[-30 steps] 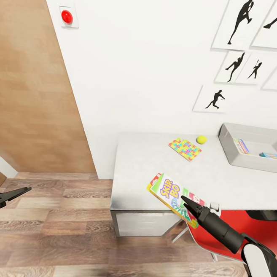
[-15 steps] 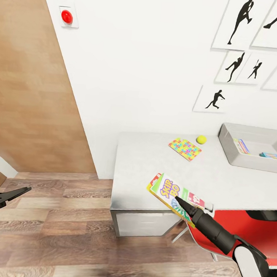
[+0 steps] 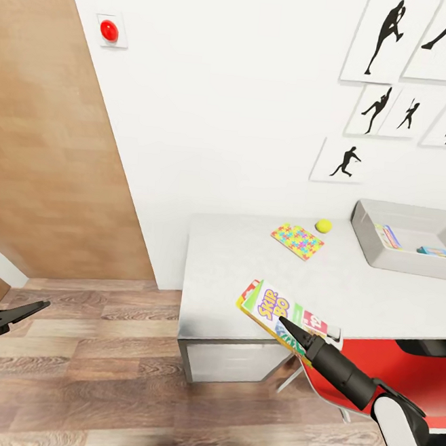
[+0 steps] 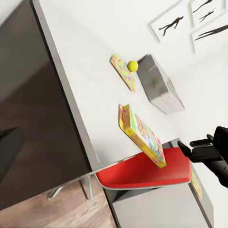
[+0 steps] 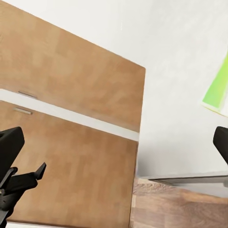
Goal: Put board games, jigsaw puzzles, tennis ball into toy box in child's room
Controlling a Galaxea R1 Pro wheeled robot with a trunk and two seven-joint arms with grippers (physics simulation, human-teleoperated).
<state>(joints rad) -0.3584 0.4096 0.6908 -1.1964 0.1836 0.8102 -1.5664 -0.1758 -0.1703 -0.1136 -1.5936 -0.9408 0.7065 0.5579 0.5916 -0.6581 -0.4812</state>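
While its jaw opening cannot be told, right gripper (image 3: 285,324) has advanced over Skip-Bo box (image 3: 274,310).

On the desk (image 4: 85,71), the tennis ball (image 4: 132,65) sits between jigsaw puzzle (image 4: 123,72) and toy box (image 4: 160,84); board game (image 4: 142,135) overhangs the red chair (image 4: 142,172).

White wall (image 3: 228,101) with black silhouette pictures (image 3: 393,82) and a red button (image 3: 108,30), wood door (image 3: 47,138), plank floor (image 3: 99,375), red chair (image 3: 386,368).

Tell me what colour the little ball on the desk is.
The tennis ball is plain yellow-green; the head view shows it best, beside the jigsaw puzzle.
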